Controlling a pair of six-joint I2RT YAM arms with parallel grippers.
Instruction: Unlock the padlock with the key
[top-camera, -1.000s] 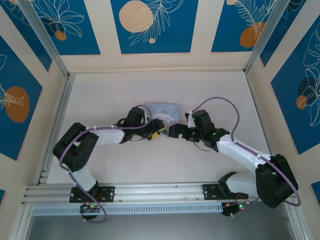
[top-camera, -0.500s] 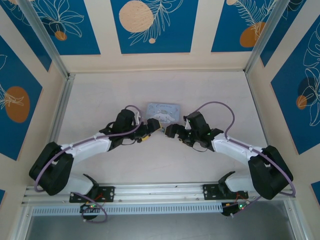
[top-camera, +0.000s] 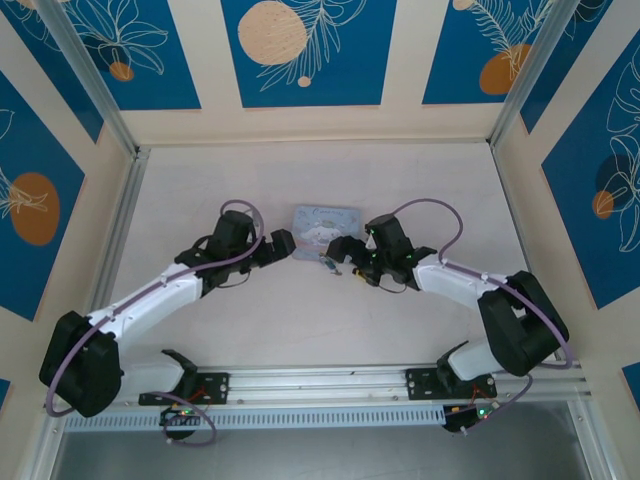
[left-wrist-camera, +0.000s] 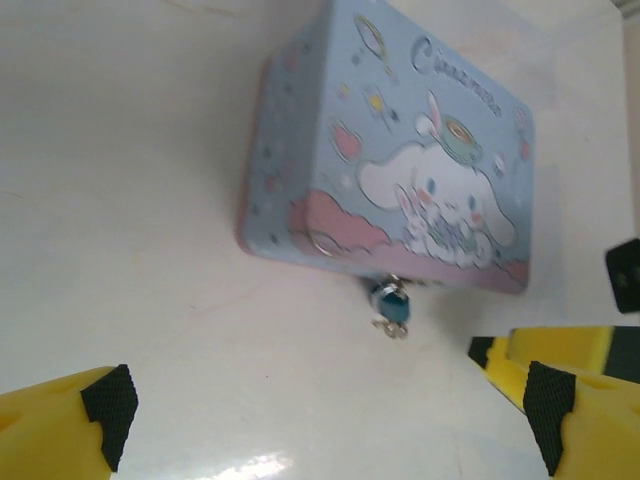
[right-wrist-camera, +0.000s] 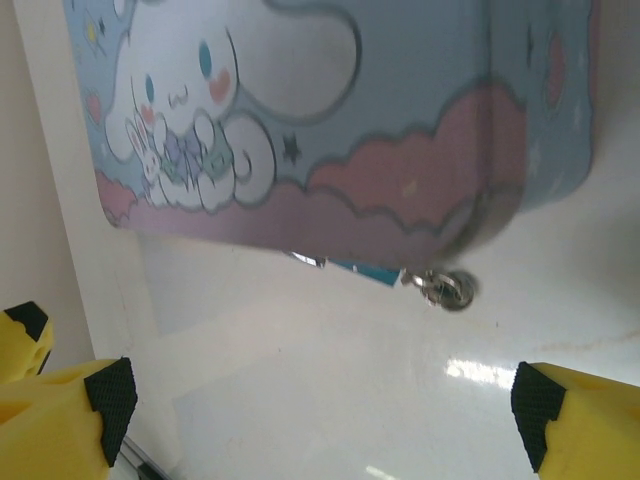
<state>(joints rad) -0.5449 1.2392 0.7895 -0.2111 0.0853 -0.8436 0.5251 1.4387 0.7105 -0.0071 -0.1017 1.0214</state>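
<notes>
The padlock (left-wrist-camera: 392, 300), tiny and teal-blue, hangs at the front edge of the pale blue cartoon box (left-wrist-camera: 400, 170) and rests on the table. The key (left-wrist-camera: 392, 326) is a small silvery bit sticking out of the padlock's free end. In the right wrist view the padlock (right-wrist-camera: 365, 270) is a thin sliver under the box rim, with the key (right-wrist-camera: 447, 289) beside it. My left gripper (top-camera: 283, 243) stands open left of the box corner, nothing between its fingers (left-wrist-camera: 60, 430). My right gripper (top-camera: 340, 250) is open just right of the padlock (top-camera: 326, 260), also holding nothing.
The box (top-camera: 328, 222) sits mid-table between both grippers. Purple cables (top-camera: 430, 210) loop over each arm. Aluminium rails (top-camera: 110, 250) and patterned walls close in the table on left, right and back. The right gripper's yellow finger (left-wrist-camera: 545, 345) shows at the left wrist view's right edge.
The left gripper opened and drew back to the left, away from the padlock. The right gripper shifted slightly toward the box. The left gripper has risen, the right one has lowered, and the left arm has drawn back; the padlock lies free.
</notes>
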